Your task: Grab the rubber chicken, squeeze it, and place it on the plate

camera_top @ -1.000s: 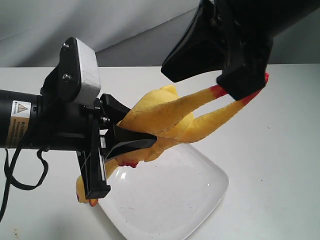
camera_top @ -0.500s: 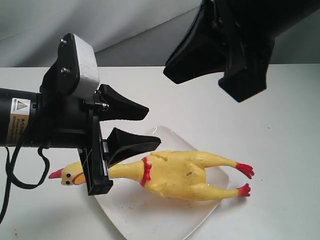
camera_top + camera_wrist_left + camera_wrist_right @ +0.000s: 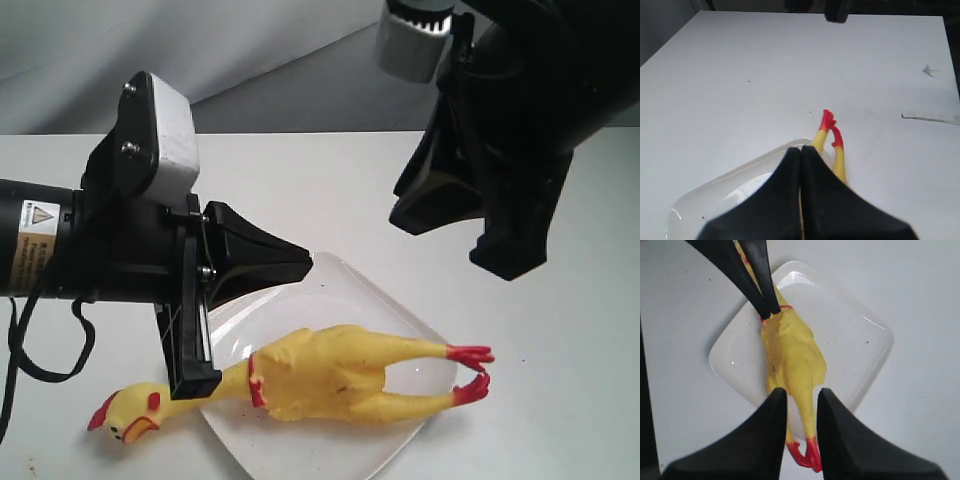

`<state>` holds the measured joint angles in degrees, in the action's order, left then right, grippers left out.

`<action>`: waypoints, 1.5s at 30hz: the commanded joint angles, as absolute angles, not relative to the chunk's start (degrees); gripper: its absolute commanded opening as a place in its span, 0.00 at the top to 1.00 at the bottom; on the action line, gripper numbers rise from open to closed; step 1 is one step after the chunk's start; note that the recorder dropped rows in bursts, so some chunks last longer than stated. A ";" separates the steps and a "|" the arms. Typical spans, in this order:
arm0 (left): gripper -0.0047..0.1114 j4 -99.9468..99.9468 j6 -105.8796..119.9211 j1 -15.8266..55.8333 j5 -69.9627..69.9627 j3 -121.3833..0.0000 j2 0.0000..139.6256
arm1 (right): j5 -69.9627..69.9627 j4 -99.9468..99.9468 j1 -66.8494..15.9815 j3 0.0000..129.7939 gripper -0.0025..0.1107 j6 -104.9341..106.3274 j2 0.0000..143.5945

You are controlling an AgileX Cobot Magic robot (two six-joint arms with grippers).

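- While the table [image 3: 560,380] lies under everything, its edges run out of frame on most sides, and the two arms cover much of it in the exterior view.
- The right arm [image 3: 540,100] is cut off by the top and right edges, so only its dark lower end shows. The right gripper [image 3: 455,245] hangs above the plate's right corner with its fingers spread and nothing between them. In the right wrist view [image 3: 801,392] the chicken's legs show through that gap, lower down.
- The left arm [image 3: 40,240] comes in from the left edge, which cuts off its rear. The left gripper [image 3: 305,262] hangs over the plate's left part, its fingers pressed together tip to tip and empty. The left wrist view [image 3: 801,148] shows the same meeting tips.
- The plate [image 3: 345,295] sits on the table. Its near corner is cut off by the exterior view's lower edge, and its left side is hidden behind the left gripper's body.
- The chicken [image 3: 320,375] lies lengthwise, body on the plate and red feet at the right corner's rim. Its head rests off the plate on the table at the left. Part of the neck is hidden behind the left gripper. The left wrist view shows only its feet and shins [image 3: 832,140]. In the right wrist view [image 3: 790,355] the left fingers cover its head.
- The cable [image 3: 20,350] loops below the left arm, cut by the left edge.
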<state>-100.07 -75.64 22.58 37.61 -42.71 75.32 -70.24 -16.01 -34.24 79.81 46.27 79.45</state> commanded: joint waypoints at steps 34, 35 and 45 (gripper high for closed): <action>0.96 -99.95 -97.98 11.68 31.36 -33.02 0.00 | -39.73 -17.07 -34.94 64.02 0.98 36.72 44.63; 0.96 -99.95 -98.46 10.74 31.98 -32.87 0.00 | -38.67 -17.92 -34.94 62.46 0.98 36.72 42.38; 0.96 -99.95 -100.40 4.61 32.71 -31.41 0.00 | -31.85 -20.89 -34.82 46.96 0.98 36.72 9.23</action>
